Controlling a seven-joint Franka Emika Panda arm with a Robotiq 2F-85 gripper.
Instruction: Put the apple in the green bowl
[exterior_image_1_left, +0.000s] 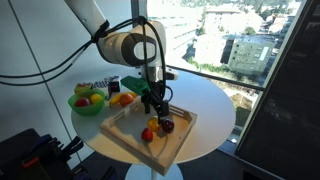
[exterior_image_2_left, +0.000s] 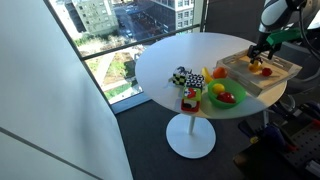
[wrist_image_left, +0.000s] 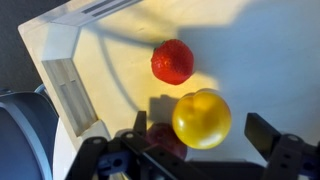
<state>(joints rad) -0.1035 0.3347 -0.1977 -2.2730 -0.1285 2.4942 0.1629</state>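
The apple (wrist_image_left: 201, 118) is yellow-orange and lies on the pale wooden tray (wrist_image_left: 75, 90), seen in the wrist view between my two fingers. My gripper (wrist_image_left: 203, 132) is open and empty, and the fingers do not touch the apple. In an exterior view the gripper (exterior_image_1_left: 155, 103) hangs just above the fruits in the tray (exterior_image_1_left: 120, 135), with the apple (exterior_image_1_left: 148, 133) below it. The green bowl (exterior_image_1_left: 77, 103) stands beside the tray and holds a few fruits. It also shows in an exterior view (exterior_image_2_left: 236, 103).
A red round fruit (wrist_image_left: 172, 61) lies just beyond the apple. A dark maroon fruit (wrist_image_left: 165, 141) lies under one finger. Orange fruits (exterior_image_1_left: 122, 99) and small toys (exterior_image_2_left: 182, 78) sit on the round white table (exterior_image_2_left: 175, 55), which stands by a large window.
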